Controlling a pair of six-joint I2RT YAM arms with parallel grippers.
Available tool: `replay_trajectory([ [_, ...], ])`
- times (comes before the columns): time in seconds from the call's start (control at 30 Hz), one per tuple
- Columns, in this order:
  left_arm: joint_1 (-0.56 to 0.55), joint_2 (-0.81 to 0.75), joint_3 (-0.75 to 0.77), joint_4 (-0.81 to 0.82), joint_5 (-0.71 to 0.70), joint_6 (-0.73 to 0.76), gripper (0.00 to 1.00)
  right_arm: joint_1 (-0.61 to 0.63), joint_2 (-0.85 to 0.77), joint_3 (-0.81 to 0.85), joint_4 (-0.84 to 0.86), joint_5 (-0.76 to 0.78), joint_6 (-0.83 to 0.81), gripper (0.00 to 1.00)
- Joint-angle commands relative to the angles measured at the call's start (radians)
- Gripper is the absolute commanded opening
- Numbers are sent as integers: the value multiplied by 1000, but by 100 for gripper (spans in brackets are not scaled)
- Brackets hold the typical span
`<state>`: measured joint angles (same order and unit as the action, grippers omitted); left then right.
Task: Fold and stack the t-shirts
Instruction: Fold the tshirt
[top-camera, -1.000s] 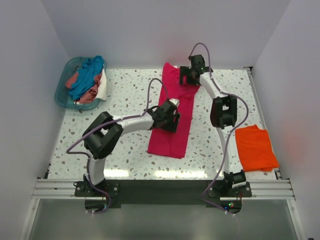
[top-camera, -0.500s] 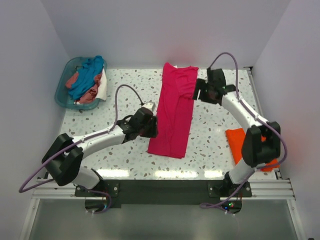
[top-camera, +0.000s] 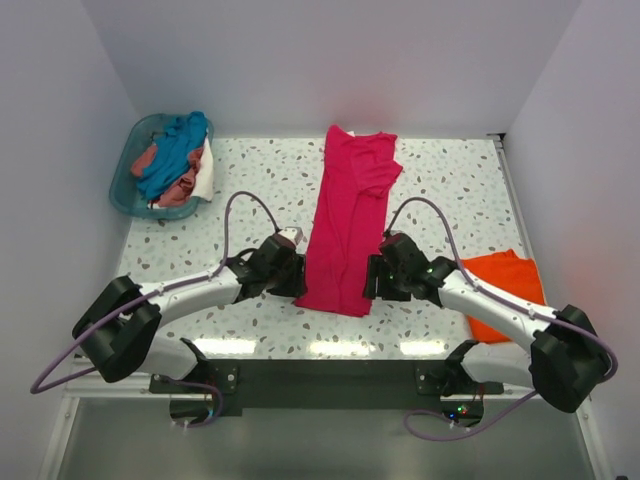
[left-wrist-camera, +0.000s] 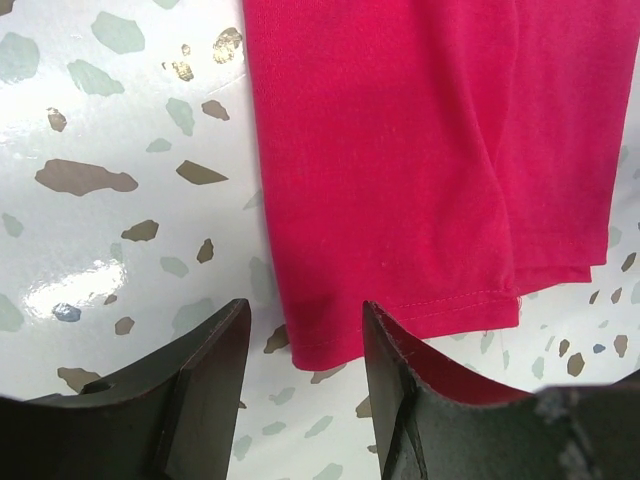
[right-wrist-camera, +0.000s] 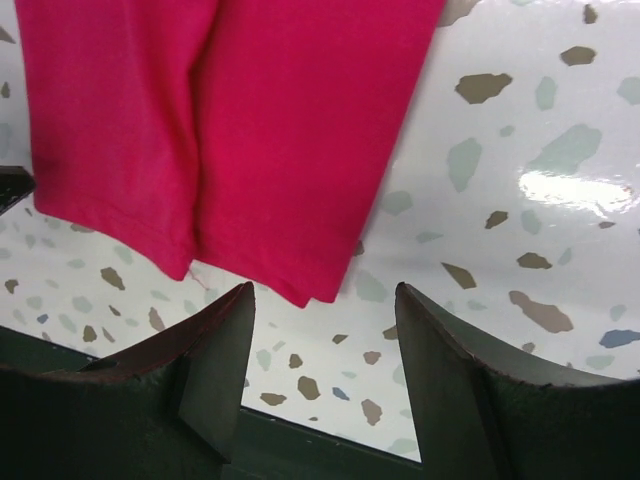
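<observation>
The left tool (top-camera: 291, 276) is sitting low at the near left corner of the magenta-pink t-shirt (top-camera: 345, 225), and the right tool (top-camera: 376, 279) is mirroring it at the near right corner; both are released, their fingers spread and gripping nothing. A second ago the left one was resting on the middle of the garment and the right one was far back at the collar end; half a second ago they were already moving off to the sides, and now both are arriving at the hem. In the left wrist view the hem corner is lying just ahead of the gap between the dark fingers (left-wrist-camera: 205, 400), and the right wrist view is showing the same arrangement on its side. The t-shirt is lying flat on the tabletop (top-camera: 250, 190) as a long narrow strip, sides already turned in, so the lengthwise fold is probably coming next, starting with a pinch on each corner. The orange t-shirt (top-camera: 505, 290) is waiting folded at the right, and more t-shirts are piled in the teal basin (top-camera: 125, 185).
</observation>
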<state>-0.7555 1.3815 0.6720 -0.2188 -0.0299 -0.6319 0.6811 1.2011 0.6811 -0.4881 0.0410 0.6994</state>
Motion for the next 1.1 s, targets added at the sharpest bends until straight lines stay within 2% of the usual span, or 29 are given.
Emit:
replay_trajectory([
  [0.0,-4,-12,-14,62,16,-8,53,40,-17,-15,51,37,92,61],
  [0.23,-5,4,-41,76,19,-9,49,121,46,-35,92,48,138,61],
  [0.43,-13,37,-80,107,50,-6,46,129,109,-61,146,50,146,62],
  [0.57,-18,40,-117,124,70,-14,40,130,140,-72,175,48,149,62],
  [0.63,-21,42,-129,127,77,-17,33,130,143,-83,174,54,149,60],
  [0.67,-21,44,-138,125,79,-17,31,129,138,-87,172,54,150,57],
  [0.7,-21,44,-144,122,79,-18,23,130,135,-100,174,51,150,50],
  [0.77,-21,39,-155,118,82,-23,16,130,121,-110,161,50,152,40],
  [0.8,-21,34,-161,114,85,-31,9,130,115,-121,157,46,150,28],
  [0.87,-21,13,-178,107,88,-41,2,130,88,-146,135,43,150,20],
  [0.9,-21,4,-187,104,90,-54,0,129,72,-153,126,40,149,14],
  [1.07,-33,-88,-267,85,110,-109,0,130,-33,-215,54,10,149,4],
])
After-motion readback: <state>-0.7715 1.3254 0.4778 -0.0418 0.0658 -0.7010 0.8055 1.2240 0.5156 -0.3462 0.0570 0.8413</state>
